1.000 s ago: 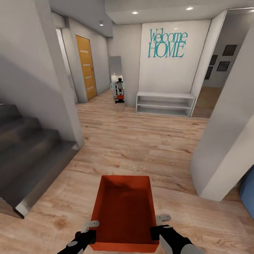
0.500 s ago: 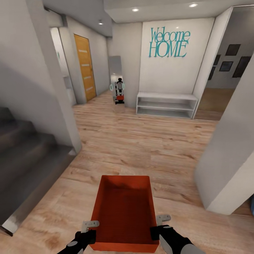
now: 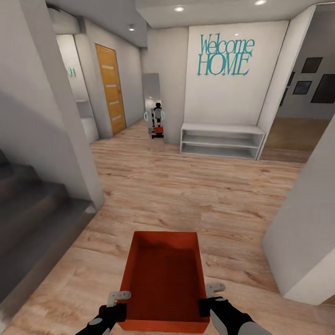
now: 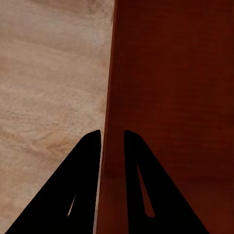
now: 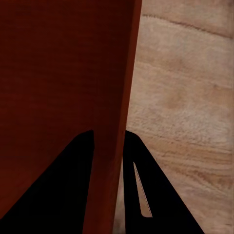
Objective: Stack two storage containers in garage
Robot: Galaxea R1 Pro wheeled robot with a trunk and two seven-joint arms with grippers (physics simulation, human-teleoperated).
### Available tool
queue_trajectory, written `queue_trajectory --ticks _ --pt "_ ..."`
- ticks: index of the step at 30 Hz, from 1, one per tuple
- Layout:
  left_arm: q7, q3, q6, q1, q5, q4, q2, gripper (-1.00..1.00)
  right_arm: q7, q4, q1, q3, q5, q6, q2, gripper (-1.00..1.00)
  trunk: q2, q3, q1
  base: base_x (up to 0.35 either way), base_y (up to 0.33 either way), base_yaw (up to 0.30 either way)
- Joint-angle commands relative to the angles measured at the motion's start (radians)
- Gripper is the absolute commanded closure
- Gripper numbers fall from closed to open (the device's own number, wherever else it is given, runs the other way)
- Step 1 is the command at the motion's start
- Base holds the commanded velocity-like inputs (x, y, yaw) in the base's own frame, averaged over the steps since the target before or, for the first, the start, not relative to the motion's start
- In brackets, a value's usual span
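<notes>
Red-orange container clenched by left tool, right tool; stairs left, pillar right.

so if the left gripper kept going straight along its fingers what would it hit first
Probably the light wood plank floor. The left gripper points down at it, fingers clamped on the storage container wall; depth is unclear.

Home entry hall: "Welcome HOME" sign, stairs.

One red-orange bin in my grip

The storage container sits level at 6 o'clock, open-topped, empty, above wood flooring.
</notes>
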Motion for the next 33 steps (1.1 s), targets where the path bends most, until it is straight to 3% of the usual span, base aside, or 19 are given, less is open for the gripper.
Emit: queue_trajectory --ticks 1,33 --pt "0.008 -0.001 -0.004 -0.001 0.008 0.001 0.001 1.00 -0.008 -0.003 -0.001 0.000 0.021 0.008 -0.010 1.00 0.000 -0.001 0.001 0.343 0.000 0.000" --pt "0.008 -0.001 -0.004 -0.001 0.008 0.001 0.000 1.00 -0.008 -0.003 -0.001 0.001 0.021 0.008 -0.010 1.00 0.000 0.001 0.001 0.343 0.000 0.006"
